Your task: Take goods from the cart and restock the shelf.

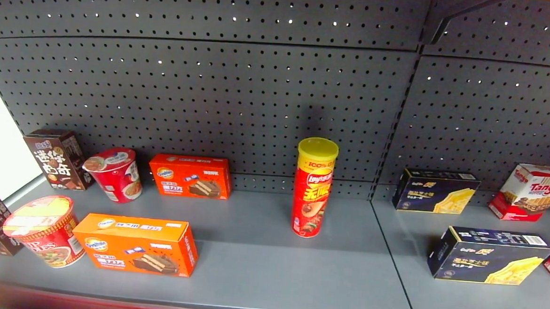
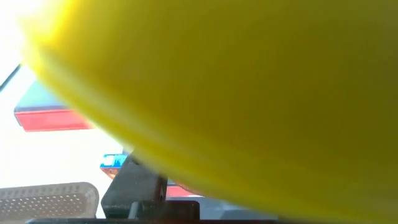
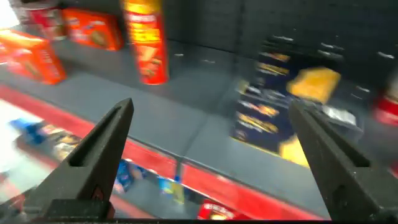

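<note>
Right fingers (image 3: pixel 99 155) spread, chip can (image 3: pixel 146 43) well beyond

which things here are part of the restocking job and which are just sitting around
Job in hand:
- shelf
- right gripper, fingers open, facing the shelf
- yellow thing close against the left wrist camera, possibly the next item

Just sitting, already on the shelf:
- chip can
- orange boxes
- noodle cups
- dark blue boxes
- brown boxes
- red and white wafer box
</note>
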Tool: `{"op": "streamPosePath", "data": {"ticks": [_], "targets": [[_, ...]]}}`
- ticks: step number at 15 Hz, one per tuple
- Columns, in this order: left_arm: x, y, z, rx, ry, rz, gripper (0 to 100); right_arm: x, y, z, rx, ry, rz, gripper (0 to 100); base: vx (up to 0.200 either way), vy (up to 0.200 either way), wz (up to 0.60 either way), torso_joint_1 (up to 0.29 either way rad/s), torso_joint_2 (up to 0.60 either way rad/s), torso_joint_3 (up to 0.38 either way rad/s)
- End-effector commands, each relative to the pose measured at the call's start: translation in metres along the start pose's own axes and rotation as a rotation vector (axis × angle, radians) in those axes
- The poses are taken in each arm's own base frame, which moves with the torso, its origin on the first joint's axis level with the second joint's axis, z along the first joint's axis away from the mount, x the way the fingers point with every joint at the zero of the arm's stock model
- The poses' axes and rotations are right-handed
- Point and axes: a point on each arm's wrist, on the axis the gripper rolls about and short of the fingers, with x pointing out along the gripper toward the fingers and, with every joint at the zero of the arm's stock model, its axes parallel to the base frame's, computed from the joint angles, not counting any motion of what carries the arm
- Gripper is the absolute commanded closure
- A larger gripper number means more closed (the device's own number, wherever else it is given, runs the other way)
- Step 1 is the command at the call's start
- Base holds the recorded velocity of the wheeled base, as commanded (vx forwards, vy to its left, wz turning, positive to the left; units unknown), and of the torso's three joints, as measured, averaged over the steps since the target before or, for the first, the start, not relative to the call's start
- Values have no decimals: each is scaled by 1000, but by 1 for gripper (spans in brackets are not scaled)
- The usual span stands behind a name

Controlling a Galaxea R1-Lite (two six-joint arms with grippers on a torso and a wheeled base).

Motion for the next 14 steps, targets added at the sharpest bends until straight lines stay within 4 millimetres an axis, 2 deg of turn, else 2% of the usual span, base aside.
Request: {"op": "streamPosePath", "data": {"ticks": [1, 6, 9, 11, 14], "targets": [[8, 1, 13, 6, 38, -8, 100, 59, -7, 18, 16, 89, 77, 0, 0, 0, 0, 0, 0, 0], [20, 1, 29, -4, 85, -30, 100, 122, -8, 24, 30, 132, 213, 0, 0, 0, 0, 0, 0, 0], [21, 0, 29, -18, 89, -62, 100, 160, -9, 36, 17, 125, 291, 0, 0, 0, 0, 0, 0, 0], [23, -1, 29, -46, 101, -88, 100, 192, -12, 43, -70, 55, 373, 0, 0, 0, 0, 0, 0, 0], [23, -1, 26, -58, 108, -116, 100, 228, -15, 45, -99, 12, 498, 0, 0, 0, 0, 0, 0, 0]]}}
